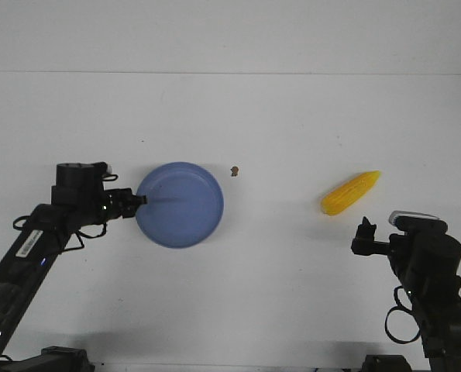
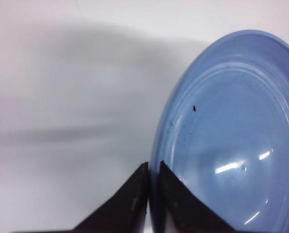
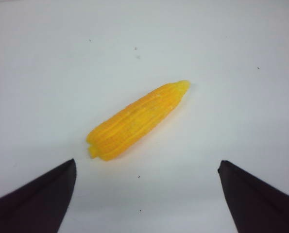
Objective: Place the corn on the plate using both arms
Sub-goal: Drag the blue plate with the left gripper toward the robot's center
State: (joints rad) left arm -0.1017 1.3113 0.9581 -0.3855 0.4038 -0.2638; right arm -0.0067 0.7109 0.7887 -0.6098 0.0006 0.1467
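**Blue plate pinched at its rim, yellow corn lying loose on the white table**

Periwinkle-blue, round and shallow, the plastic-looking plate [image 1: 180,204] is held up left of centre above the plain white table [image 1: 276,116]. The black left gripper [image 1: 140,200] reaches in from the left side and meets the plate at its left edge. From the left wrist view, its two dark fingers [image 2: 183,204] stand almost together, with only a thin slit between them, and the plate's raised rim [image 2: 166,126] runs straight into that slit, so the rim looks pinched between them. A few dark specks dot the plate's inner surface, and a bright highlight shines near its middle.

Well to the right of the plate lies the yellow-orange, tapered toy corn cob [image 1: 351,192], flat on the table, its pointed tip aimed away and to the right, its thicker end nearer the robot. Nothing touches it. The black right gripper [image 1: 365,235] hangs near the cob's thick end, on the robot's side of it, clearly apart from it. In the right wrist view the cob [image 3: 138,119] shows between the two dark fingers [image 3: 35,199], which are spread wide with bare table between them.

Between plate and corn, nearer the plate, a small brown speck [image 1: 234,170] rests on the table.
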